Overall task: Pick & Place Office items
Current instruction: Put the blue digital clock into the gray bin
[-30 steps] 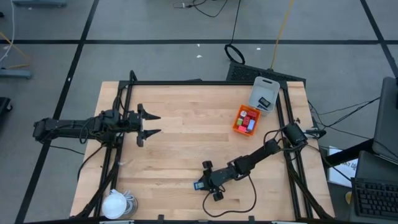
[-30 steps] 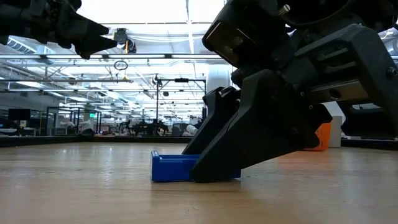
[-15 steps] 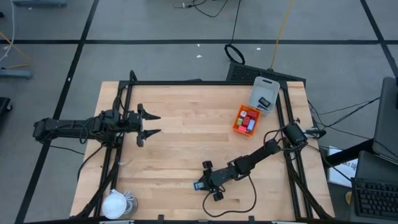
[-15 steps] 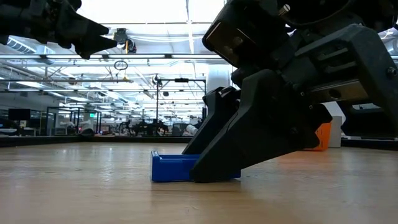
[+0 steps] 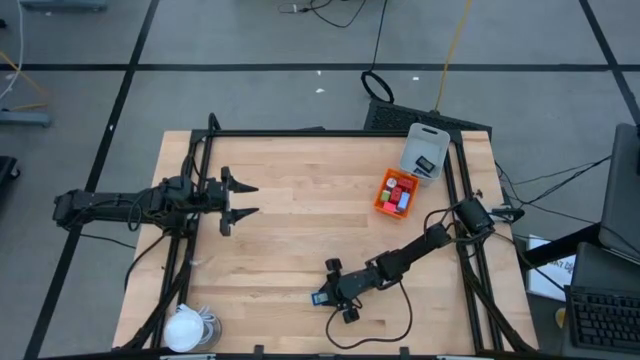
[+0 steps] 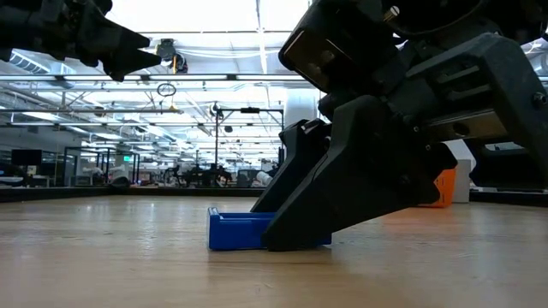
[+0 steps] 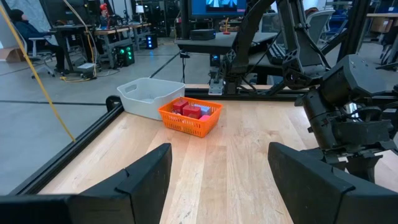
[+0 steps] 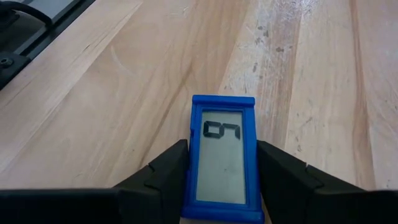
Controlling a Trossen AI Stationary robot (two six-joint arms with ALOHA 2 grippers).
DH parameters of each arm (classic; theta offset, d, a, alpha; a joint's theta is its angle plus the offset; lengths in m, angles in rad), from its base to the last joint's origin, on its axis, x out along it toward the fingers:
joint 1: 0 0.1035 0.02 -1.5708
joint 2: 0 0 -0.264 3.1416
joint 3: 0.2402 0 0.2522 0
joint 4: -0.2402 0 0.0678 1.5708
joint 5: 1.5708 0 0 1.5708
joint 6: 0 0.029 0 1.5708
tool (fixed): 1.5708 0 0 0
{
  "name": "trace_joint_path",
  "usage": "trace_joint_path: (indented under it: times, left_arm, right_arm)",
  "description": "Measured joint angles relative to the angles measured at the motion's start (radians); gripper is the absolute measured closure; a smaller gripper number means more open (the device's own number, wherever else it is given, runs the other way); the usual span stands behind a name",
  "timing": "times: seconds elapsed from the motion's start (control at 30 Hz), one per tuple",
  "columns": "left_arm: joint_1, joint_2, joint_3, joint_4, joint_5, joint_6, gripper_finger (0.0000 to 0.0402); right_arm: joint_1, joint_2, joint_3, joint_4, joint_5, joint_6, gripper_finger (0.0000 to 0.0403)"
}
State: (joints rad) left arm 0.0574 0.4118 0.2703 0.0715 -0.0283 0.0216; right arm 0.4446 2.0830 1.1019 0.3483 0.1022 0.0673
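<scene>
Your flat blue plastic rectangle with a grey display window [image 8: 219, 157] looks light, rigid and slick, so hold it by its long edges. It lies on the pale wooden bench [image 5: 280, 230] near the front edge, and the right hand [image 8: 219, 177] pinches those edges. The left hand [image 5: 243, 199] hangs open and empty, well apart.

A blue flat rectangle [image 8: 222, 157] with grey face; orange tray [image 7: 189, 117] holds red blocks [image 7: 191, 109].

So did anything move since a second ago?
No, nothing visibly moved. The right hand still sits down on the table with its fingers on either side of the blue flat piece, and the left hand still waits open, off to the side.
</scene>
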Motion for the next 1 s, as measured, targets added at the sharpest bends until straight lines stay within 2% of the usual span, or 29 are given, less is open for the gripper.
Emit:
trace_joint_path:
  times: [0.53,1.0]
  left_arm:
    - [0.0,0.0,0.0,0.0,0.0,0.0,0.0131]
    - [0.0,0.0,0.0,0.0,0.0,0.0,0.0131]
  right_arm:
    - [0.0,-0.001,-0.001,0.009,-0.001,-0.001,0.0241]
    - [0.001,-0.173,-0.002,-0.115,0.002,-0.011,0.0244]
